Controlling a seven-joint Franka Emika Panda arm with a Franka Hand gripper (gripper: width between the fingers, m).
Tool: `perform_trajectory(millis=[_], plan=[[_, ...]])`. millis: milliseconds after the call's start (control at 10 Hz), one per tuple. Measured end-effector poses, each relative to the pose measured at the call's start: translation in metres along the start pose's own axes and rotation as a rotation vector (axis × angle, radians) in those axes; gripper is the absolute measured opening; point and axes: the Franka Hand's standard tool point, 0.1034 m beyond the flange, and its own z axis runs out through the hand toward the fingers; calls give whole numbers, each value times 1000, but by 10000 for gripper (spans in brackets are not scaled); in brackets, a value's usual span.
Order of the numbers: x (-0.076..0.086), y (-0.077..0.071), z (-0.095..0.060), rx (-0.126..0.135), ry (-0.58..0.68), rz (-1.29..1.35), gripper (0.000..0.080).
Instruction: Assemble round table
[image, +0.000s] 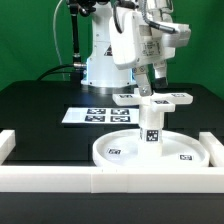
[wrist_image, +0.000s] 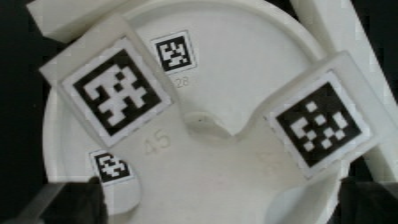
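The round disc (image: 128, 150) lay flat on the black bench (image: 40, 105), just behind the long white border rail (image: 110, 178) at the near edge; the short leg (image: 152, 124) stood upright on the disc, at its middle, with the cross-shaped foot (image: 160, 98) on top of it. The gripper (image: 146, 84) hung at the foot, with the jaws open; the marker board (image: 97, 115) lay farther back, toward the exterior view's left.
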Motion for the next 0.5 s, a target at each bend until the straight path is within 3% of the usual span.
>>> perform_trajectory(millis=[400, 500], plan=[[-18, -2, -4, -89, -44, -458, 648], [-18, -3, -4, -83, -46, -534, 648]])
